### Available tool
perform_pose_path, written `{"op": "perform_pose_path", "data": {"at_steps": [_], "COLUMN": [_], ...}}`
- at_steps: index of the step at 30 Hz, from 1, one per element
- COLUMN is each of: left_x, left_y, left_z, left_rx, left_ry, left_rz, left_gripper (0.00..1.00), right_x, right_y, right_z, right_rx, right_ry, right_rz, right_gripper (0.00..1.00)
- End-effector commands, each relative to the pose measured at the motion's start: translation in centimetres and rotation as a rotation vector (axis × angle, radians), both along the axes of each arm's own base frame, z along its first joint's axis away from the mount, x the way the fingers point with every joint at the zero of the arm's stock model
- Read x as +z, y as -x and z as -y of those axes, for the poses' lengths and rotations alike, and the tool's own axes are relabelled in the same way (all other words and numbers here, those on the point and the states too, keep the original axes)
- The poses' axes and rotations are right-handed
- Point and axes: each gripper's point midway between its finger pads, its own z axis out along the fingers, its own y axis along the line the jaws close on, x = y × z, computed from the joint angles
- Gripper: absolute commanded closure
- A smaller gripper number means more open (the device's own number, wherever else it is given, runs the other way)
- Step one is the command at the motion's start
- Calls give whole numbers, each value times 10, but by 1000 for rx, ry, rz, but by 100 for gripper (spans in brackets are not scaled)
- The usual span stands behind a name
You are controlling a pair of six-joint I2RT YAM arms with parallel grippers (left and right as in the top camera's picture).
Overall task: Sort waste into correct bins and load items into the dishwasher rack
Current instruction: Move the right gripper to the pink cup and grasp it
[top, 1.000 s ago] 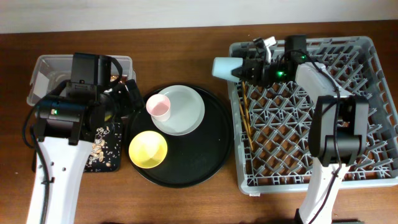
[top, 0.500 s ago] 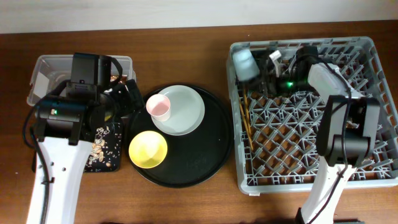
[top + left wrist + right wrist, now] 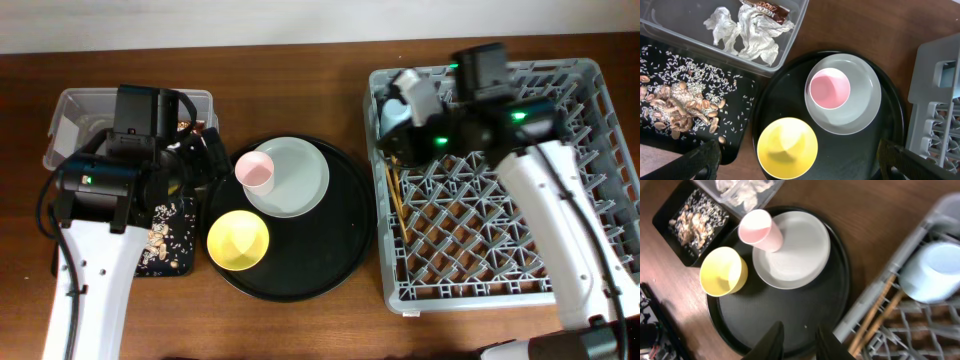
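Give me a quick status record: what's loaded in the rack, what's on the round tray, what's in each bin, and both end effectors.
Dishwasher rack: light-blue cup, wooden chopsticks
Round black tray: yellow bowl; pink cup standing on the grey-green plate
Clear tub: crumpled napkin, snack wrapper
Shallow black tray: food scraps, rice-like crumbs
Left end effector: open, empty
Right end effector: open, empty
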Motion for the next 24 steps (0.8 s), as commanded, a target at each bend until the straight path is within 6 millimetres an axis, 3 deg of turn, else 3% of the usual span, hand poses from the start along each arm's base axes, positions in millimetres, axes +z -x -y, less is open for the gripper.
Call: {"op": "perform_pose_path", "data": {"at_steps": [1, 2, 4, 5, 7, 10, 13, 15, 18, 22, 24], "left_x": [7, 7, 7, 7, 7, 7, 7, 7, 7, 7, 7], "left_y": [0, 0, 0, 0, 0, 0, 0, 0, 0, 0, 0], "left_z": [-2, -2, -2, -2, -2, -2, -2, -2, -2, -2, -2], "left_rx": [1, 1, 1, 1, 1, 1, 1, 1, 1, 1, 1], "left_ry": [-3, -3, -3, -3, -3, -3, -3, -3, -3, -3, -3], "left_rz": [22, 22, 22, 22, 22, 22, 22, 22, 22, 22, 22], "left_gripper": [1, 1, 1, 1, 1, 1, 1, 1, 1, 1, 1], "right_x": [-24, -42, -82, -107, -129, -137, -131, -139, -165, -154, -157], "right_y": [10, 19, 31, 33, 34, 25, 12, 8, -5, -18, -15], "right_z": [-75, -108, -152, -168, -185, -207, -216, -220, -231, -243, -240], "right_rx": [65, 138, 236, 267, 299, 324, 335, 335, 358, 375, 377], "right_ry": [69, 79, 107, 125, 117, 74, 46, 43, 40, 2, 12], "right_rz": [-4, -16, -57, -84, -98, -49, 30, 33, 69, 166, 147], "right_gripper": [76, 76, 75, 75, 75, 71, 53, 48, 48, 49, 58]}}
